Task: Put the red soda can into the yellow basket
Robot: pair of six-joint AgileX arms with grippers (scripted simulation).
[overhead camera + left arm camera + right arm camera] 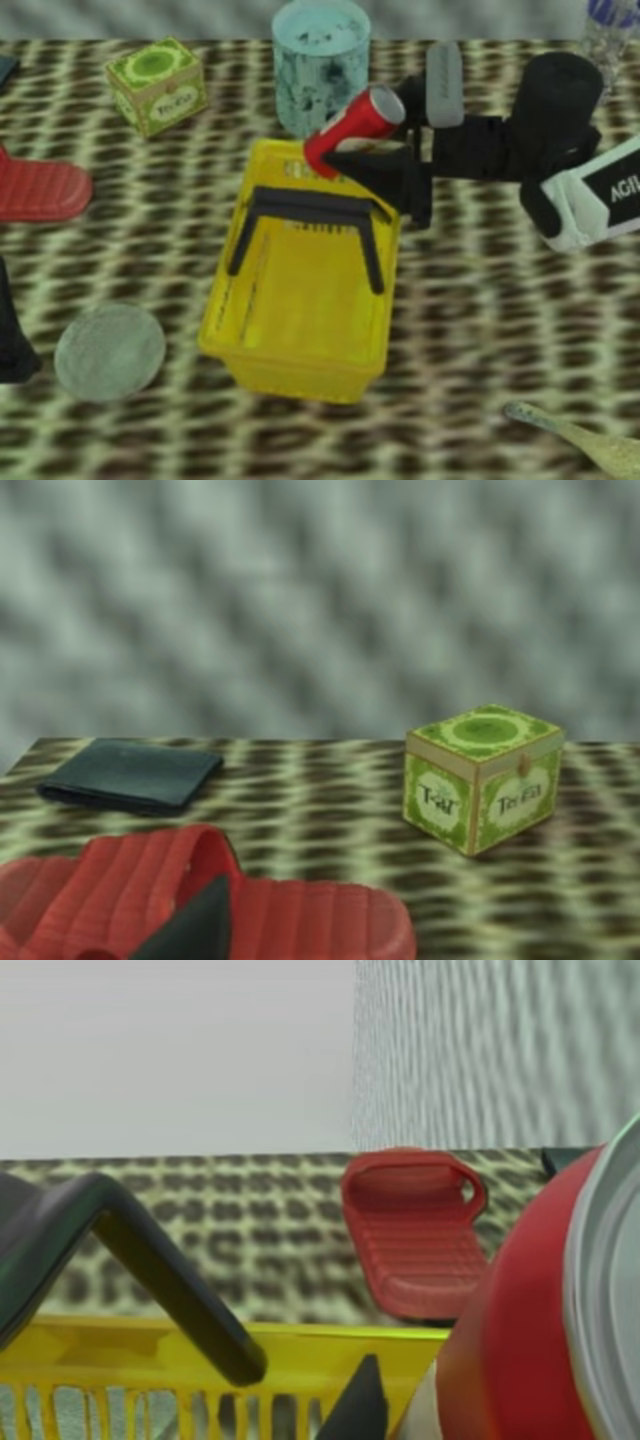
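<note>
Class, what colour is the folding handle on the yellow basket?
Black. The handle lies across the yellow basket, clearest in the top view.

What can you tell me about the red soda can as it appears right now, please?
The red soda can is a small cylinder with a glossy red body and a silver top. It lies tilted, its top pointing up and toward the table's right, held off the table in the right gripper. It hangs over the far rim of the yellow basket, in front of a pale blue cup. The right wrist view shows its red side and silver rim up close.
</note>
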